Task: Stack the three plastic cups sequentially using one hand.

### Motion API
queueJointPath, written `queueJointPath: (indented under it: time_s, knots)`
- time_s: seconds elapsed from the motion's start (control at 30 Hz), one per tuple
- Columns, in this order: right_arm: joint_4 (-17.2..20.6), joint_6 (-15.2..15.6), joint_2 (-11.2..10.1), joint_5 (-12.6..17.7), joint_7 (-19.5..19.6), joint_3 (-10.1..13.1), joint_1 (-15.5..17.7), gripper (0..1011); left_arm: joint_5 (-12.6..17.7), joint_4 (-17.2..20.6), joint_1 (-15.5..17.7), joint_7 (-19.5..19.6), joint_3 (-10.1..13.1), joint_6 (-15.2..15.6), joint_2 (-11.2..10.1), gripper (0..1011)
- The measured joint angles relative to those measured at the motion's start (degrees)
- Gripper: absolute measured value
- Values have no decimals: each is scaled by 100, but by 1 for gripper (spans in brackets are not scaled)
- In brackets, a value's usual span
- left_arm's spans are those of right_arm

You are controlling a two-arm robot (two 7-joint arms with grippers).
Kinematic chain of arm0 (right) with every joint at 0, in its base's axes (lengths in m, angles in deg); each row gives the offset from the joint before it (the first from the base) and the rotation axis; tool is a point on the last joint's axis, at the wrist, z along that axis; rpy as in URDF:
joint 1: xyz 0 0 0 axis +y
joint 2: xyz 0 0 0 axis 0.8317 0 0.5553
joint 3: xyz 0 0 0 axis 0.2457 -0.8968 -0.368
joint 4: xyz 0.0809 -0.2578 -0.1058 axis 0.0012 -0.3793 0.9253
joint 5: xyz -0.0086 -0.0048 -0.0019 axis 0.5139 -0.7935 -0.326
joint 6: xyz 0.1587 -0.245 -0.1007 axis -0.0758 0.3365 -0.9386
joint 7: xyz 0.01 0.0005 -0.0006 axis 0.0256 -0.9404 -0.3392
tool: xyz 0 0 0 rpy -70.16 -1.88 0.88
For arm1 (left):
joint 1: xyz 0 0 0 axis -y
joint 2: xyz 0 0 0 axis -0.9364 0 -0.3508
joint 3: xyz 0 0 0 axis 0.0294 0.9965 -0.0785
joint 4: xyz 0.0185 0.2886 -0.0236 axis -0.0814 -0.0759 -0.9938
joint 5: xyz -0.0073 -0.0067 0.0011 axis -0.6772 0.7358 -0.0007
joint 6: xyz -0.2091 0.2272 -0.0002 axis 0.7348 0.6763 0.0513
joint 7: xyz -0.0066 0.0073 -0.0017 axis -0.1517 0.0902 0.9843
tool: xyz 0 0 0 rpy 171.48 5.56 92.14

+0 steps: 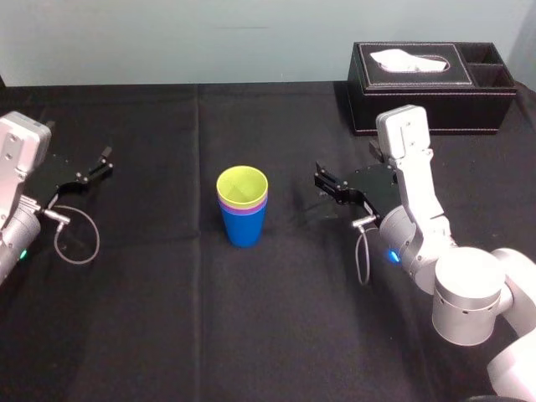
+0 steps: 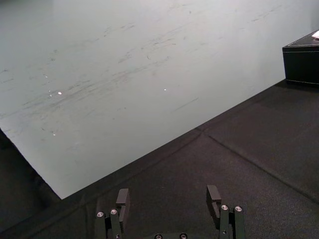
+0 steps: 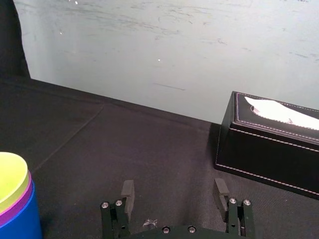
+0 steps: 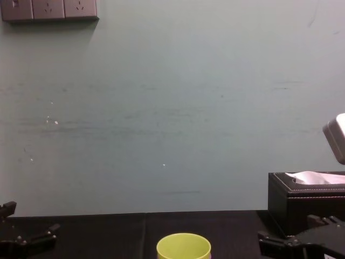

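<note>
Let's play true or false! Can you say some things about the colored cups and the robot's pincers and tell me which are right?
1. The lime cup sits on top of the stack. True.
2. The blue cup is in the middle. False: it is at the bottom, and the purple cup is in the middle.
3. The right pincer grips the stack. False: it is open, beside the stack, not touching it.
4. The tissue box stands at the table's far right. True.

Nested, the three plastic cups [image 1: 243, 209] stand between left gripper [image 1: 106, 162] and right gripper [image 1: 319, 178], tissue box [image 1: 419, 92] behind at right
</note>
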Motion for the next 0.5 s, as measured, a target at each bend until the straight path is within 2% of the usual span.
queueJointPath:
  time_s: [0.5]
  knots:
    - [-1,0,0,0,-1,0,0,1003,0,0,0,0,0,0,0,1010]
